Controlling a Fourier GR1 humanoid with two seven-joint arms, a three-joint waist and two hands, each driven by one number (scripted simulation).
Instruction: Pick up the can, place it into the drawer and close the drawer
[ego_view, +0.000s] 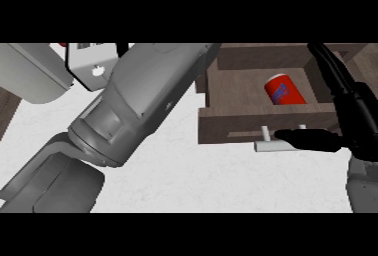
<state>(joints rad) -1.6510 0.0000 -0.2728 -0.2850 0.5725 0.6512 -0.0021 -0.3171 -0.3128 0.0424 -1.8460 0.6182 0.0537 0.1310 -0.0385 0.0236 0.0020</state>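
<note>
An open wooden drawer (240, 122) sits at the far right of a pale speckled surface (199, 180). A red can (284, 90) with blue markings lies inside the drawer, tilted, right of the middle of its floor and with its near end against the front wall.

The right robot hand (356, 117), black, comes in from the right edge. Its fingers are spread apart and fairly straight. One long part reaches away along the drawer's right side, and another points left across the drawer's near face. This second one lies over the pale handle (266, 146), whose left end shows just beyond its tip. The hand holds nothing.

A large grey left forearm (140, 100) runs diagonally from the near left corner to the far centre, hiding much of the surface. The left robot hand cannot be seen.
</note>
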